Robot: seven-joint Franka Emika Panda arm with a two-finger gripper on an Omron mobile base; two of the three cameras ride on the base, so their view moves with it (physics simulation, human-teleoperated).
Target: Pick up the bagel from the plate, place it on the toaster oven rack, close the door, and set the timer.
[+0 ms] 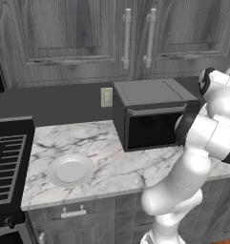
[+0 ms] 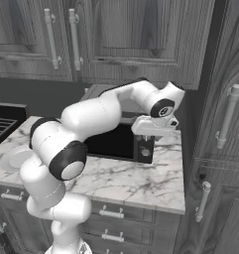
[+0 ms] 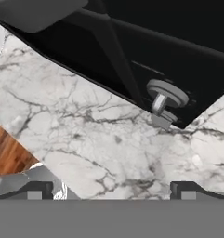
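The counter (image 1: 111,162) was a slab of white marble veined in grey, glossy, with a squared front edge over grey wood-grain drawers fitted with pale bar pulls. Near its front left corner lay the plate (image 1: 70,170), round, shallow and plain white, with a wide smooth rim and a bare centre. The bagel could not be seen on it or elsewhere.

Toward the back right of the counter stood the toaster oven (image 1: 152,112), a boxy dark-grey case with a matte top. The door (image 1: 152,128) stood upright against its front, a black glassy window under a grey bar handle (image 1: 157,110). The rack could not be made out behind the dark window.

In the hand view, a round grey knob (image 3: 165,95) on a short stem stuck out from the oven's black front panel, just above the marble. No writing or marks could be read anywhere.

The hand (image 2: 153,130) hung at the oven's right front corner, near the knob, its two dark fingertips (image 3: 36,190) set wide apart and holding nothing.
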